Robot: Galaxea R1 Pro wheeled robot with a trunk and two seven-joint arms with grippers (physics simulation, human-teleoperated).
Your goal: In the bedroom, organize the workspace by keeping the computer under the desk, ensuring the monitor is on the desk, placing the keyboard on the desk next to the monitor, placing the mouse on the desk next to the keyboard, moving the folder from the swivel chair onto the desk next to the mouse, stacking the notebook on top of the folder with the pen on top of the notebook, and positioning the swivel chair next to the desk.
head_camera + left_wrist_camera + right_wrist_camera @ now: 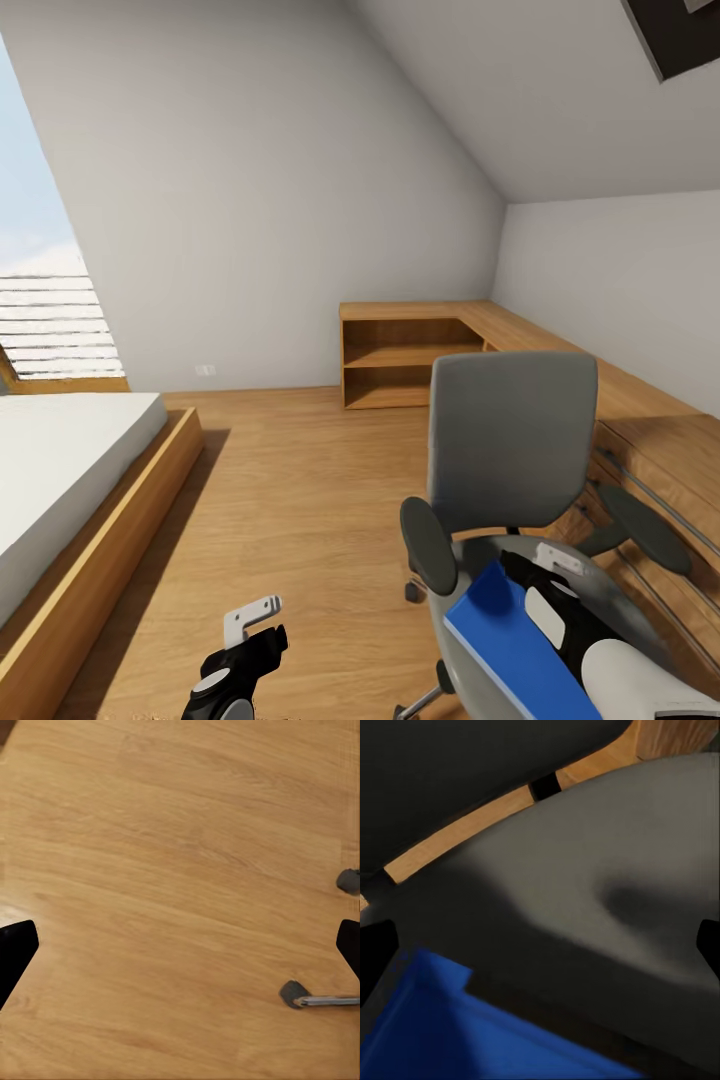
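Folder (pixel 515 650) lies on the chair (pixel 510 430) seat, apparently tilted. We judge it thin, stiff, light and slick; take it by an exposed edge. Right gripper (pixel 540 941) hovers above it, jaws apart; left gripper (pixel 180 945) likewise apart, over floor (pixel 180 855).

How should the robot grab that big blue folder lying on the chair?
The flat bright-blue folder lies on the grey padded swivel chair's seat. Best guess: pinch a thin edge that sticks up off the seat, coming from above with the right pincer, which hovers open over it. It looks too wide to grip across.
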